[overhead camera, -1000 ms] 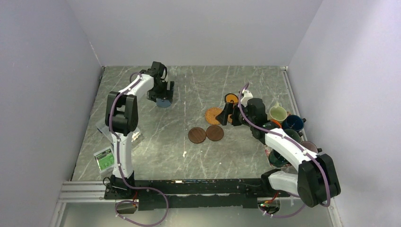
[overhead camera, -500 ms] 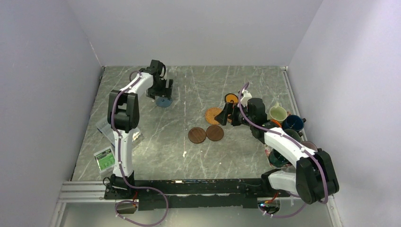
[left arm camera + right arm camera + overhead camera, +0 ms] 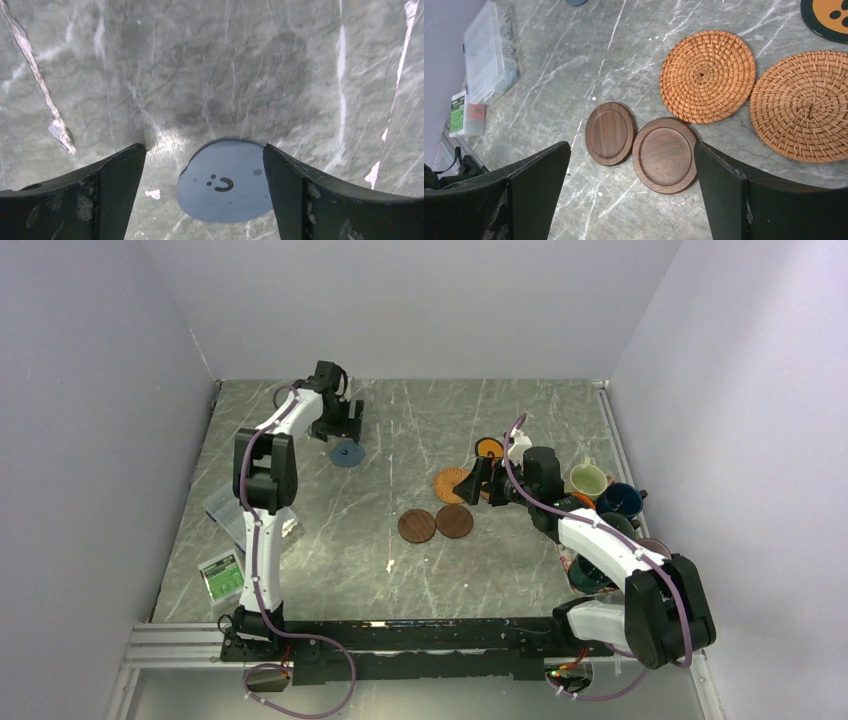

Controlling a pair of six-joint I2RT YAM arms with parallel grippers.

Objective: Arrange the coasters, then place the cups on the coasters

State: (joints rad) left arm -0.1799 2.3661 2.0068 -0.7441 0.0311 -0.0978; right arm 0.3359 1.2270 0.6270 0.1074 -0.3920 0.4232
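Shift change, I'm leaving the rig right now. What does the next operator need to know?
Left gripper: open, empty, over the blue-grey coaster, which lies flat at the far left of the table.
Right gripper: open, empty, above the tan woven coasters, near the two dark brown coasters lying side by side mid-table.
The tan woven coasters and the black-and-orange coaster lie just beyond them.
Cups: clustered at the right edge, none on a coaster.
Done: no cup placed.
Left: finish arranging the coasters, then set a cup on each.
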